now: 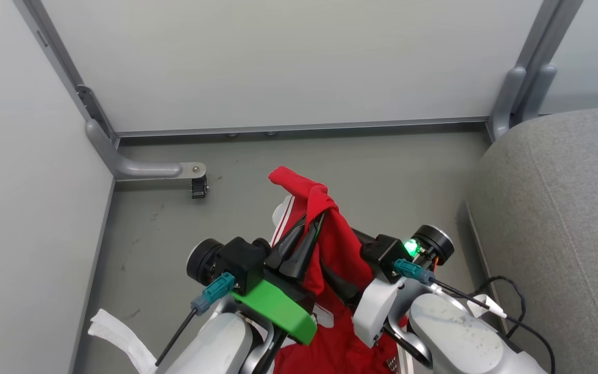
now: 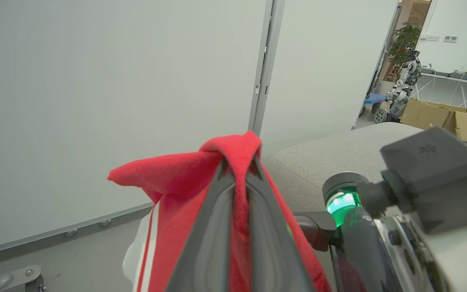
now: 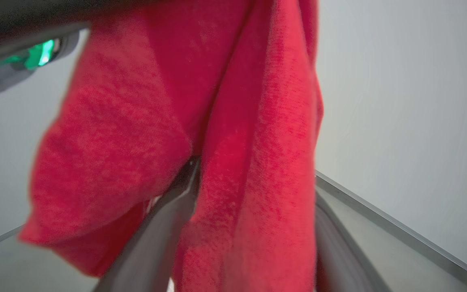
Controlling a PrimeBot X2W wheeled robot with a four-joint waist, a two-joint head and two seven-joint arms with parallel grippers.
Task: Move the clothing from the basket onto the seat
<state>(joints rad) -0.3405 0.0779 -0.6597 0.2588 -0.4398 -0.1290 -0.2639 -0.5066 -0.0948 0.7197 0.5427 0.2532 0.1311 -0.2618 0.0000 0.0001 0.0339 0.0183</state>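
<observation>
the left hand [image 2: 237, 162] is shut tight on a fold of the bright red soft clothing [image 1: 343, 244]. the cloth is pinched right at its fingertips. a bit of red sticks up past the tips. the rest hangs down under the hand, with white stripes on the hand's left side. the right hand [image 3: 255, 182] is just beside the left hand. its two dark fingers [image 3: 164, 227] are spread wide apart. red cloth hangs between them, but they do not squeeze it. the big grey fabric sofa seat [image 1: 563, 223] is off to the right of both hands, apart from the clothing.
</observation>
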